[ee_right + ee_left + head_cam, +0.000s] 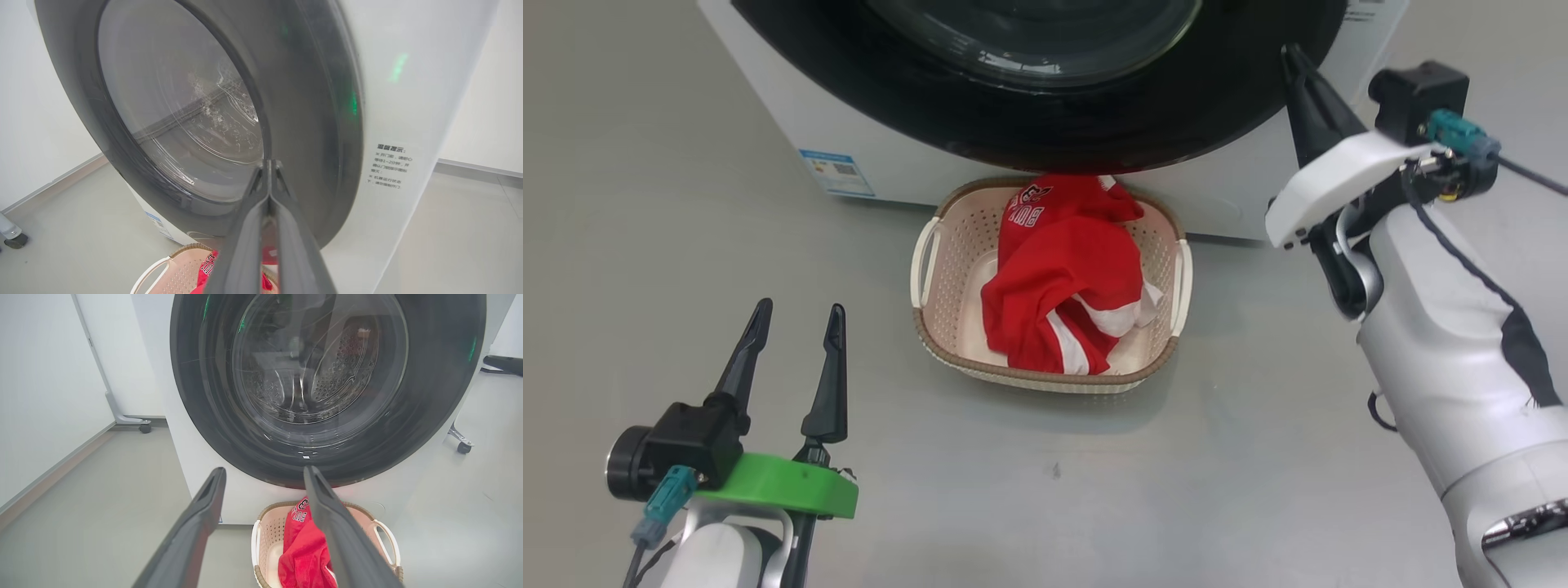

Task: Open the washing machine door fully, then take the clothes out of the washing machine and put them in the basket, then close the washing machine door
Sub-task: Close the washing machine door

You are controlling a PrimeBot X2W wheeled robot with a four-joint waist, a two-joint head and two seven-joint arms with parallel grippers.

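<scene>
The washing machine is a white box, and its door, a glossy black ring around clear glass, lies flat against the front. Behind the door glass the steel drum shows. In front stands the cream basket holding red clothes with white stripes. My left gripper is open and holds nothing, low on the left, apart from the basket. My right gripper is shut on nothing, its tips at the door's right rim. In the right wrist view the right gripper points at the door; whether it touches is unclear.
A blue label sits at the machine's lower left corner. Castor-wheeled stand feet rest on the grey floor on either side of the machine. A white wall panel runs along the left.
</scene>
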